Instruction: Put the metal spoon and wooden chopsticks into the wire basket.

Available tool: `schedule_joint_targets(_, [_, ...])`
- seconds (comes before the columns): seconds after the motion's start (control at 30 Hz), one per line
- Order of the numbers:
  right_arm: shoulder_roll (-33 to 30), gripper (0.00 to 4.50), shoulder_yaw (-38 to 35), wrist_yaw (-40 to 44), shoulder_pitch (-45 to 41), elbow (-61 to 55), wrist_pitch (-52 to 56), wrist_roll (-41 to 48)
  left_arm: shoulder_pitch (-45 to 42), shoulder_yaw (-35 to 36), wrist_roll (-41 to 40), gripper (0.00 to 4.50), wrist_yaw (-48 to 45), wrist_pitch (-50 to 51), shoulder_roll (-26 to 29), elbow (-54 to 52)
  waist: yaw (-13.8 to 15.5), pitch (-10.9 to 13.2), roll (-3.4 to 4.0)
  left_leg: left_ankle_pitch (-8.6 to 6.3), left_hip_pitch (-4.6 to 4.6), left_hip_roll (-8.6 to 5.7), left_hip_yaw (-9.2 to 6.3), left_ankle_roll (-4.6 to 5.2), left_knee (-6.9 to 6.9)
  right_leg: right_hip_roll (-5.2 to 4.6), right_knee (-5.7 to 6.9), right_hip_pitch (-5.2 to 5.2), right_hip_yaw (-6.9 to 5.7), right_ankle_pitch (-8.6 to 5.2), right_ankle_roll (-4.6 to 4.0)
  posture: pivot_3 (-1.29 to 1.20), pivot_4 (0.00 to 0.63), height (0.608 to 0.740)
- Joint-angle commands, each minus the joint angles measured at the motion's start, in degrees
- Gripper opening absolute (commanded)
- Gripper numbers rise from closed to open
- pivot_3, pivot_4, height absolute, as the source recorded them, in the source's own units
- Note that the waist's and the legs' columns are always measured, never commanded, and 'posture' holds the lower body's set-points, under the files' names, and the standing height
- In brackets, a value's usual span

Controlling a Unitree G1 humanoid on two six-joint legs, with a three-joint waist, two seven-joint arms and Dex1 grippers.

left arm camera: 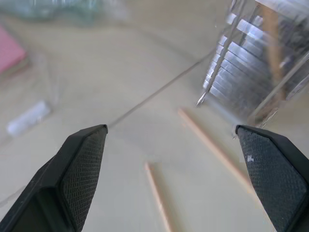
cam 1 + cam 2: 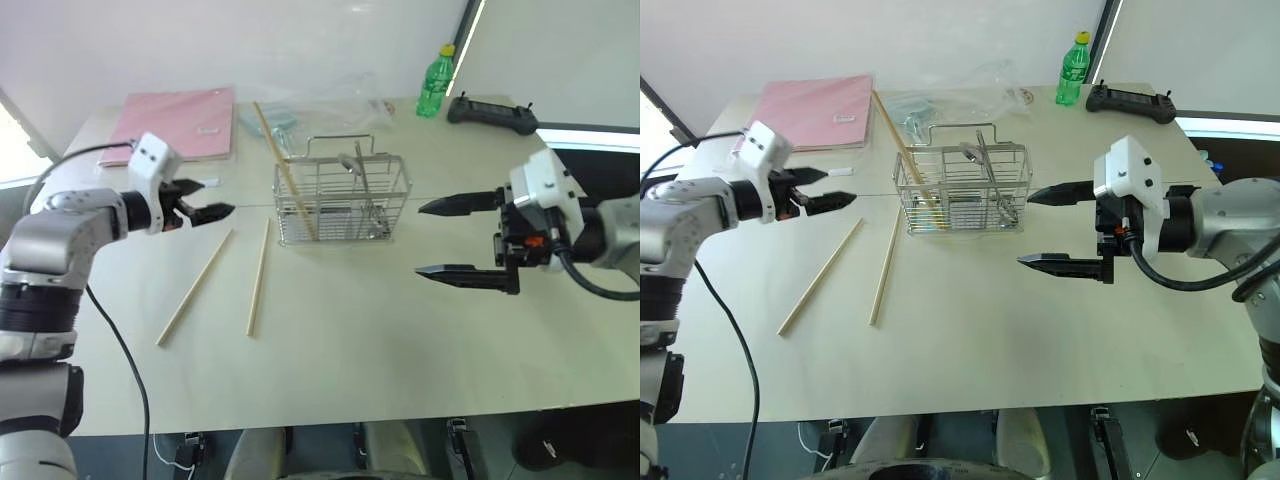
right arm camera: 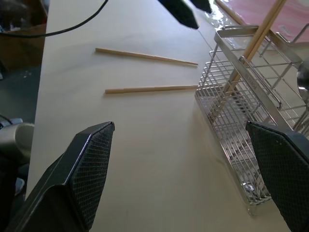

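The wire basket (image 2: 340, 197) stands in the middle of the table. One wooden chopstick (image 2: 283, 165) leans inside it, sticking out over the left rim. The metal spoon (image 3: 303, 79) stands in the basket too, its bowl near the rim. Two more wooden chopsticks (image 2: 195, 287) (image 2: 259, 277) lie loose on the table left of the basket. My left gripper (image 2: 212, 197) hovers open above the far ends of those two sticks, pointing toward the basket. My right gripper (image 2: 419, 239) is open and empty to the right of the basket, fingers pointing left.
A pink folder (image 2: 180, 120) lies at the back left beside a clear plastic bag (image 2: 320, 98). A small white object (image 1: 29, 118) rests near my left gripper. A green bottle (image 2: 435, 80) and a black controller (image 2: 492, 112) sit at the back right.
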Motion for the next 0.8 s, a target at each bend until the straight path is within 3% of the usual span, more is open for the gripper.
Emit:
schedule_joint_targets(0.03, [0.1,4.47,-3.3,-1.7,1.8,-4.4,0.3,2.2,-3.8,-5.0,6.3,4.5,-3.3,-1.2,0.3,4.4,0.1,0.0,-0.06,0.0,-0.01,0.0,-0.01,0.0,-0.02,0.0,0.0,-0.02,0.0,0.0,0.02,0.0,0.15,0.728])
schedule_joint_targets(0.13, [0.6,4.47,-3.8,-4.1,2.6,-5.7,1.2,3.7,-8.3,-10.0,11.5,4.5,-6.3,-0.7,-0.7,10.5,0.2,0.0,-0.11,0.0,-0.07,0.0,-0.07,0.0,-0.03,0.0,-0.01,-0.05,-0.04,0.01,0.03,0.0,0.15,0.728])
schedule_joint_targets(0.43, [5.5,4.47,-4.1,-13.4,3.8,-9.0,1.3,4.2,-29.3,-20.1,27.9,4.5,-11.9,-6.9,-9.7,44.1,0.0,0.0,-0.34,0.0,-0.06,-0.03,-0.06,0.01,0.05,-0.01,0.0,0.0,-0.06,0.02,0.25,0.0,0.15,0.728])
schedule_joint_targets(0.8, [7.8,4.47,-6.7,-20.7,6.8,-11.7,1.6,5.9,-34.7,-20.7,35.6,4.5,-18.5,-10.5,-14.8,53.5,0.0,0.1,-0.42,-0.03,-0.18,-0.06,-0.06,0.06,0.06,-0.03,0.07,-0.11,-0.06,0.04,0.32,0.0,0.15,0.728])
